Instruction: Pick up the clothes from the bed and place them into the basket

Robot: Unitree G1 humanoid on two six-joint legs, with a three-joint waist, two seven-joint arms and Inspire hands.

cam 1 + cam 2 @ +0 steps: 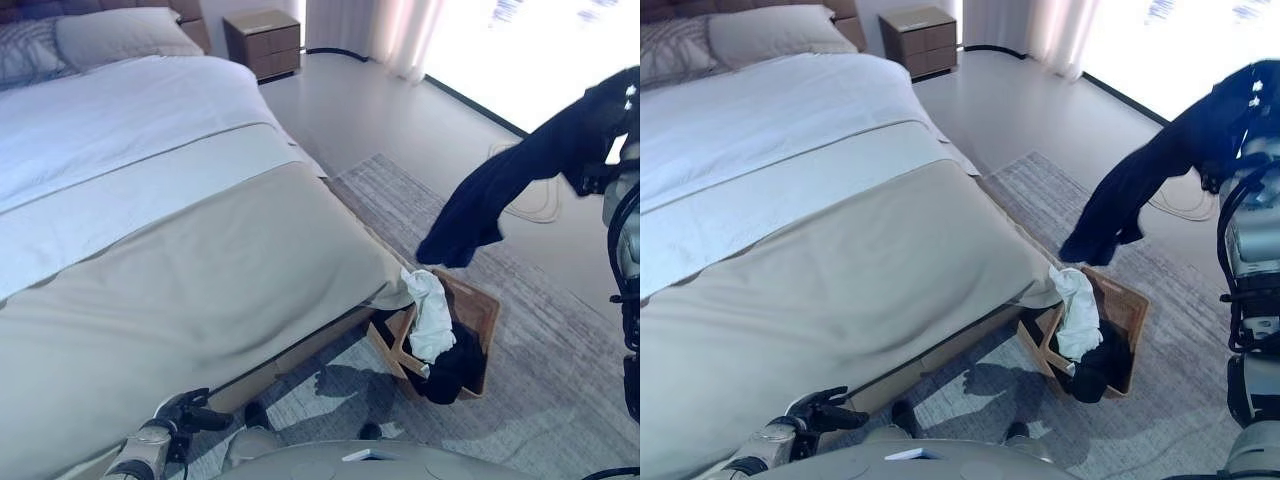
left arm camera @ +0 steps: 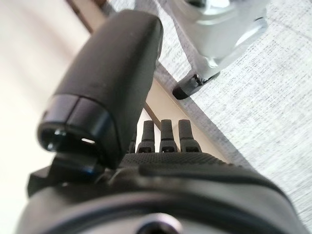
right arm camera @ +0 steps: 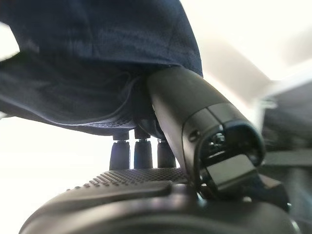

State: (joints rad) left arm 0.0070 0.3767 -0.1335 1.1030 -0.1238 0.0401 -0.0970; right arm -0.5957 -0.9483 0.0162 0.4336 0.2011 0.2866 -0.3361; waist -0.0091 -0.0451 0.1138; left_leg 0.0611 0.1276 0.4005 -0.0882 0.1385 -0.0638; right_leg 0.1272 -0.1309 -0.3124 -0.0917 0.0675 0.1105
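My right hand (image 3: 146,195) is raised high at the right and is shut on a dark navy garment (image 1: 510,180). Its thumb (image 3: 195,112) and fingers pinch the cloth (image 3: 97,58). The garment hangs down and to the left, its lower end in the air above the brown basket (image 1: 485,310). The basket stands on the rug by the bed's corner and holds a white cloth (image 1: 432,310) and a black cloth (image 1: 455,370). My left hand (image 1: 190,410) is low beside the bed's near edge, open and empty, with straight fingers (image 2: 161,141).
The bed (image 1: 200,250) has a beige cover, a white sheet and pillows (image 1: 110,35) at its head. A brown nightstand (image 1: 263,42) stands by the far wall. A grey rug (image 1: 540,400) lies beside the bed under the basket.
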